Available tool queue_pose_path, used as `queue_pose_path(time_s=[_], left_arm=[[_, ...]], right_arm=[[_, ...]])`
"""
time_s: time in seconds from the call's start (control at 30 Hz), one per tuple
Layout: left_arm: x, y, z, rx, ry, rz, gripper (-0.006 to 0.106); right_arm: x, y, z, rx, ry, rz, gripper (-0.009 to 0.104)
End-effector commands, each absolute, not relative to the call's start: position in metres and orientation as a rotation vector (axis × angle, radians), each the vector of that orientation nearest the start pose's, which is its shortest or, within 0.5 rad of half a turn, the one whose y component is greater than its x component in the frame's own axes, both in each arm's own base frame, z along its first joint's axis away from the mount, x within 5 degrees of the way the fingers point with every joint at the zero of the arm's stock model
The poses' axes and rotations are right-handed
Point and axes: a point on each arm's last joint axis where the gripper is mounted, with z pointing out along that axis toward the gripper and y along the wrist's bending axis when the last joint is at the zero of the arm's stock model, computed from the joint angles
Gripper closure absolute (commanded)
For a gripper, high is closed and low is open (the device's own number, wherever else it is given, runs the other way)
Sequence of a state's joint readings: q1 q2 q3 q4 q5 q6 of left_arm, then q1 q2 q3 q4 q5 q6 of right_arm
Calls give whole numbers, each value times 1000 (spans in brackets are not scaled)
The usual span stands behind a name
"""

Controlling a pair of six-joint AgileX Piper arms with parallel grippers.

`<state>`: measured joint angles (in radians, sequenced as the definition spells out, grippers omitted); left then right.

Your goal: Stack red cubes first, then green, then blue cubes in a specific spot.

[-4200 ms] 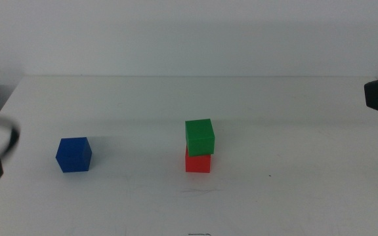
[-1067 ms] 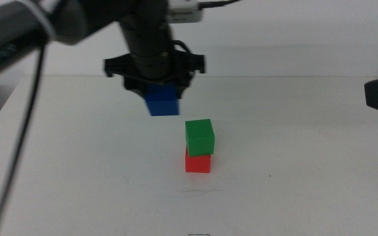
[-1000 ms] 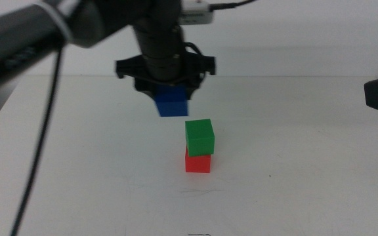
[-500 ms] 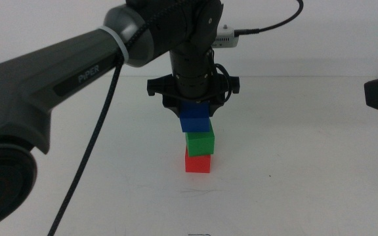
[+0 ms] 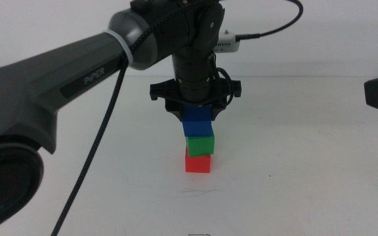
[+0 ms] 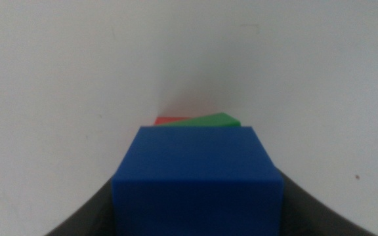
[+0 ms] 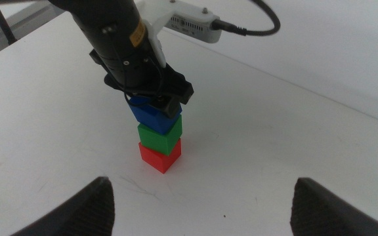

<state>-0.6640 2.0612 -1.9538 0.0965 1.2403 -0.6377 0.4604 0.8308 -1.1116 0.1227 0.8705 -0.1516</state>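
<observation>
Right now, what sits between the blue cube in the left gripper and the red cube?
The green cube, stacked on the red cube under the blue cube; middle view shows it.

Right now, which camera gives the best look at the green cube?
The right wrist view: the green cube shows two of its sides, between the red cube and blue cube. The middle view shows it smaller. In the left wrist view the blue cube hides all but a sliver.
</observation>
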Motion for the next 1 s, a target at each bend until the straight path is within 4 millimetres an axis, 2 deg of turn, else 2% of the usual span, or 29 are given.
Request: queue_pose_path(time_s=[0.0,0.3,0.37,0.4,0.57,0.77,0.97], left_arm=[[350,-265,314,40,2773,-225,102],[353,-266,306,44,2788,-201,102],[354,-267,307,57,2775,-201,89],[354,-268,310,57,2749,-234,32],[351,-263,324,87,2710,-230,7],[339,-248,359,152,2621,-213,7],[310,-223,415,416,2456,-180,7]], right_arm=[[125,70,439,-577,1896,326,20],[125,70,439,-577,1896,326,20],[125,70,439,-577,1896,326,20],[125,70,439,-577,1896,326,20],[125,70,439,-577,1896,326,20],[125,70,439,-577,1896,326,20],[125,70,439,-577,1896,326,20]])
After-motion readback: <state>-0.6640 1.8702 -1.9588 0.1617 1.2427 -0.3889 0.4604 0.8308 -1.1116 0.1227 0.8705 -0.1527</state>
